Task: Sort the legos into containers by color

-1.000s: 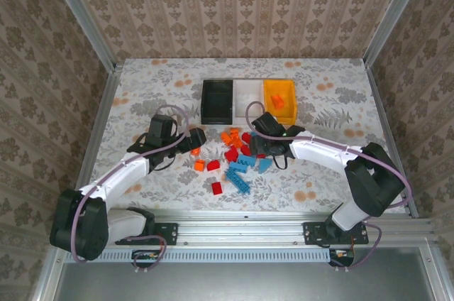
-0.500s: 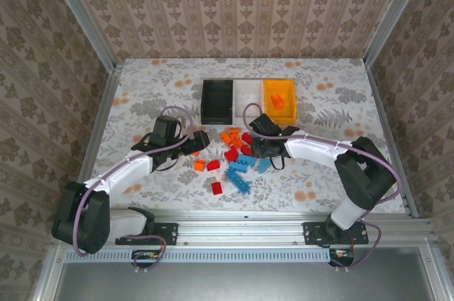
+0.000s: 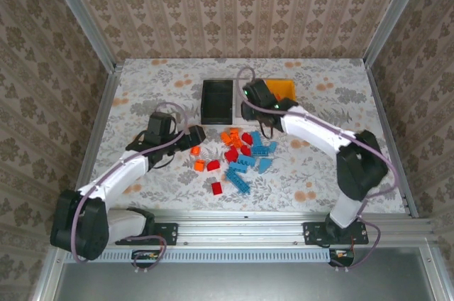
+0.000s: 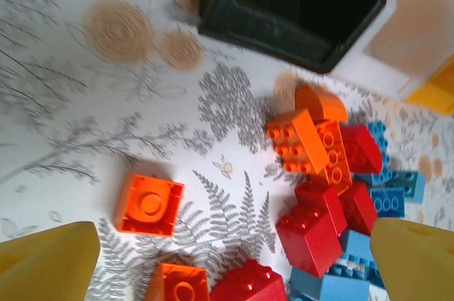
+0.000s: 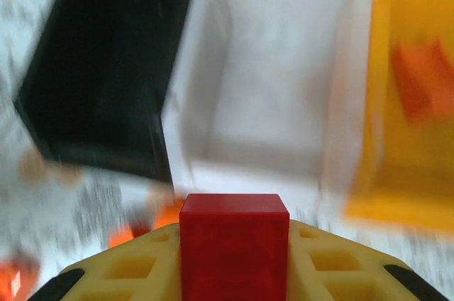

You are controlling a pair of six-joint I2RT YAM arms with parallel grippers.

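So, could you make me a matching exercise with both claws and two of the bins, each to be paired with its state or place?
Things:
1. right claw
2. left claw
3. yellow bin
4. black bin

States or places:
a. left end of the bin row, seen from above
b. shut on a red brick
c. open above the loose bricks
d. has an orange brick inside

Pairs: 1-b, 2-c, 3-d, 4-a.
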